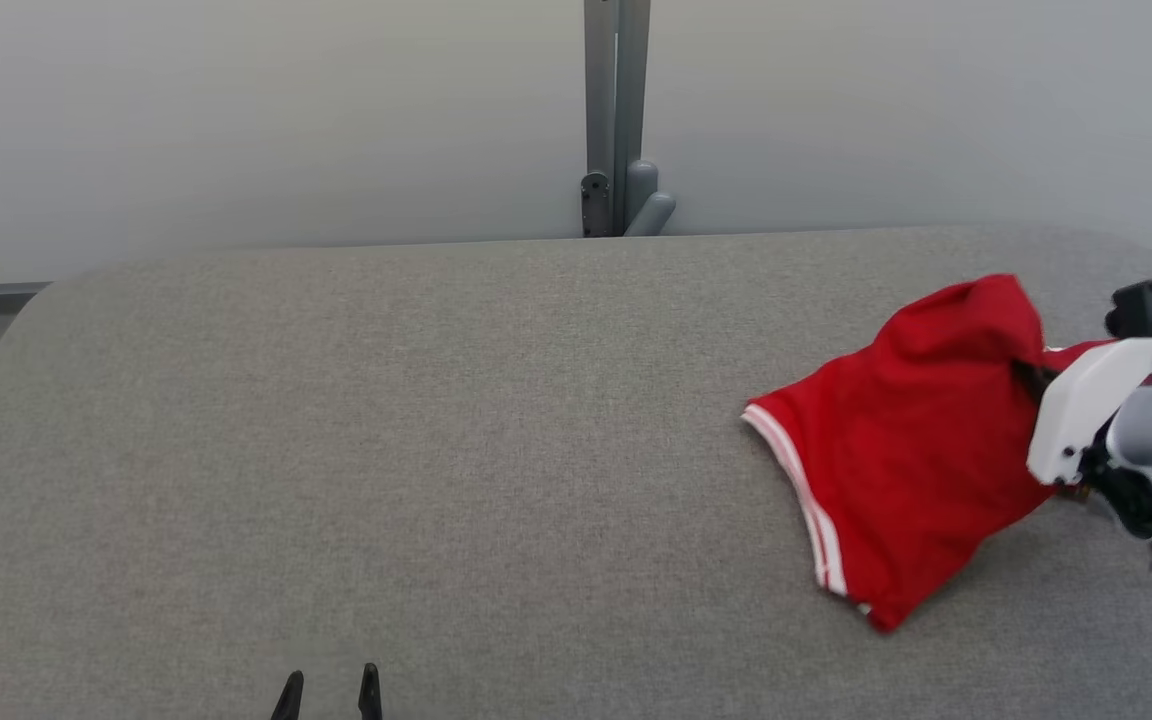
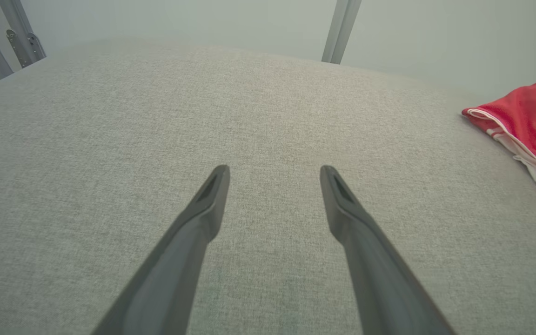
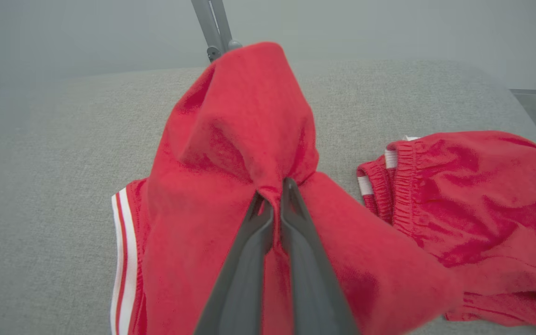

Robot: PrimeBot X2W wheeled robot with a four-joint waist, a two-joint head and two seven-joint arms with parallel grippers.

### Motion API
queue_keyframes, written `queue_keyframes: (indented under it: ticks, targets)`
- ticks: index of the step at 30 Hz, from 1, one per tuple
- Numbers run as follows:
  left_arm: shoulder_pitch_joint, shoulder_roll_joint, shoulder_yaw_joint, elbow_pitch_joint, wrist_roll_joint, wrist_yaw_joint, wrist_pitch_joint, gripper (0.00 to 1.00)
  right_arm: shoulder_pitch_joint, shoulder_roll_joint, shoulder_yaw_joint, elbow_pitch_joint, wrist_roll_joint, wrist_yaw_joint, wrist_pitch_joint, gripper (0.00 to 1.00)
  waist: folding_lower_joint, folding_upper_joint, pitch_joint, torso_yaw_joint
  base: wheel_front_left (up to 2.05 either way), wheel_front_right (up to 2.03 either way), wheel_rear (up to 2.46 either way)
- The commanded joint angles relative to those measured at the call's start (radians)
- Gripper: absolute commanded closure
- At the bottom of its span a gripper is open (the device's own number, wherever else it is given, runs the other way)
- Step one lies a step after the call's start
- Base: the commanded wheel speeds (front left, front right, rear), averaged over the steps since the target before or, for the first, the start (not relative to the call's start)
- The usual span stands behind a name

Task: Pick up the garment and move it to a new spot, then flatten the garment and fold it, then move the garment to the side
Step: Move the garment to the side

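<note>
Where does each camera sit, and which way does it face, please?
Head view: on the head, down over the grey table; left gripper tips below, right arm at right.
Left wrist view: along the open left gripper, over table.
Right wrist view: along the right gripper, shut on the red garment.
Shared: red garment and table.

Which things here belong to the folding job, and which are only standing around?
Belong to the job:
- red garment
- right gripper, shut on a fold of the garment
- left gripper, open, holding nothing

Only there:
- grey table beneath
- metal post behind the table
</note>
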Motion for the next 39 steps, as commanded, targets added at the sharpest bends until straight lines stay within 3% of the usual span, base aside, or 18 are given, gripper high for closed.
queue_keyframes:
  ticks: [1,10,22,23,24,25,32,39]
  targets:
    - [-0.008,0.002,-0.008,-0.001,-0.007,-0.001,-0.003,0.00,-0.031,-0.028,-0.007,-0.009,0.013,-0.001,0.008,1.00,0.0000,0.0055,0.002,-0.017,0.00,0.00,0.00]
    - [-0.001,0.002,-0.042,-0.008,-0.004,0.004,-0.003,0.00,-0.120,-0.114,-0.096,0.062,0.003,-0.001,0.048,1.00,0.0000,0.0055,0.012,-0.032,0.00,0.00,0.00]
    - [-0.013,0.002,-0.044,0.004,0.008,-0.005,-0.003,0.00,-0.178,-0.107,-0.204,0.231,-0.079,-0.001,-0.043,1.00,0.0000,0.0055,0.034,-0.021,0.00,0.00,0.00]
    - [-0.014,0.002,-0.044,0.005,0.009,-0.005,-0.003,0.00,-0.185,-0.112,-0.230,0.257,-0.082,-0.001,-0.065,0.70,0.0000,0.0055,0.037,-0.019,0.00,0.00,0.00]
    - [-0.016,0.002,-0.044,0.005,0.010,-0.007,-0.003,0.00,-0.186,-0.119,-0.243,0.283,-0.101,-0.001,-0.085,0.19,0.0000,0.0055,0.040,-0.017,0.00,0.00,0.00]
    - [-0.018,0.002,-0.043,0.004,0.011,-0.008,-0.003,0.00,-0.186,-0.121,-0.256,0.314,-0.115,-0.001,-0.096,0.00,0.0000,0.0055,0.043,-0.014,0.00,0.00,0.00]
    - [0.001,0.002,-0.031,-0.006,0.025,-0.011,-0.003,0.00,-0.202,-0.136,-0.305,0.389,-0.210,-0.001,-0.297,0.00,0.0000,0.0055,0.051,-0.020,0.00,0.00,0.00]
    - [-0.002,0.002,-0.034,-0.039,0.004,0.002,-0.003,0.00,-0.126,-0.106,-0.299,0.346,-0.274,-0.001,-0.462,0.00,0.0000,0.0055,0.027,-0.041,0.00,0.00,0.00]
